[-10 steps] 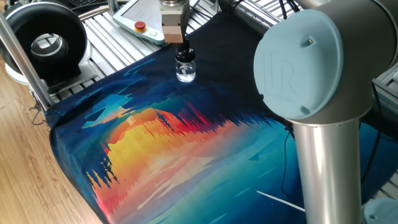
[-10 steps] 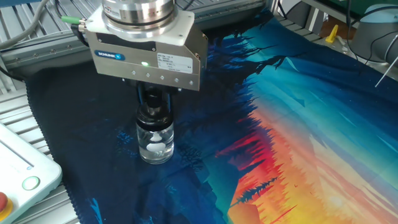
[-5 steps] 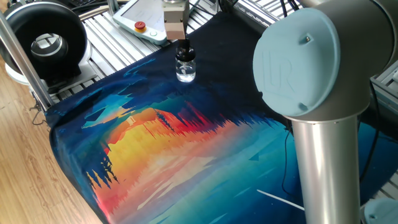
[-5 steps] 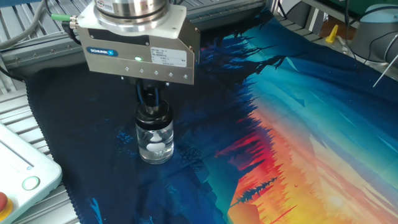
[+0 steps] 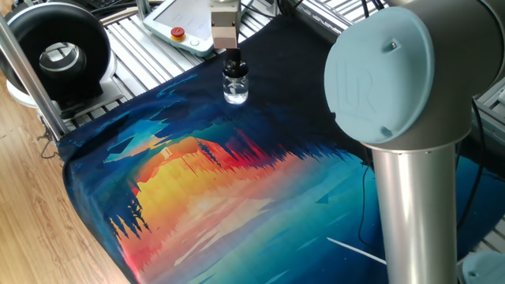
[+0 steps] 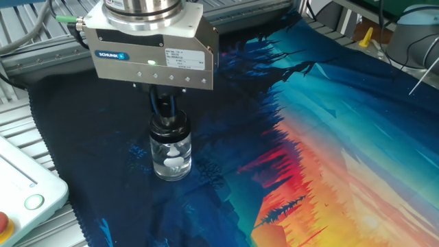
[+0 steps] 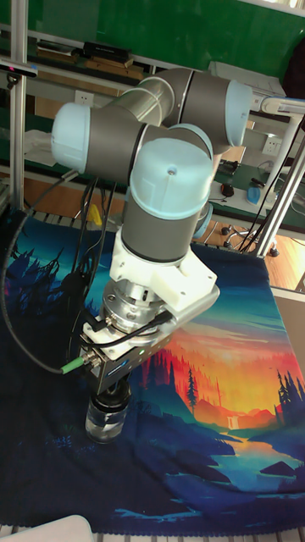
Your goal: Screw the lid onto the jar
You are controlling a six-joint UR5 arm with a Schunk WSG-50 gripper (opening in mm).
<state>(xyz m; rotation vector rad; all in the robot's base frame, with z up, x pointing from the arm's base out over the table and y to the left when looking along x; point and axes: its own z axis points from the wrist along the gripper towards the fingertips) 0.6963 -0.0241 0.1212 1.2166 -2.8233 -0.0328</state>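
You are at the screwing step; the gripper [image 6: 164, 110] stands directly above the jar [image 6: 170, 154], its fingers down at the lid [image 6: 167, 124] on the jar's neck, though you cannot tell whether they clamp it; the jar stands upright on the dark corner of the printed mat [image 6: 322, 137] covering the tabletop; next you likely need a steady, centred twist; count one jar, one lid, one gripper.
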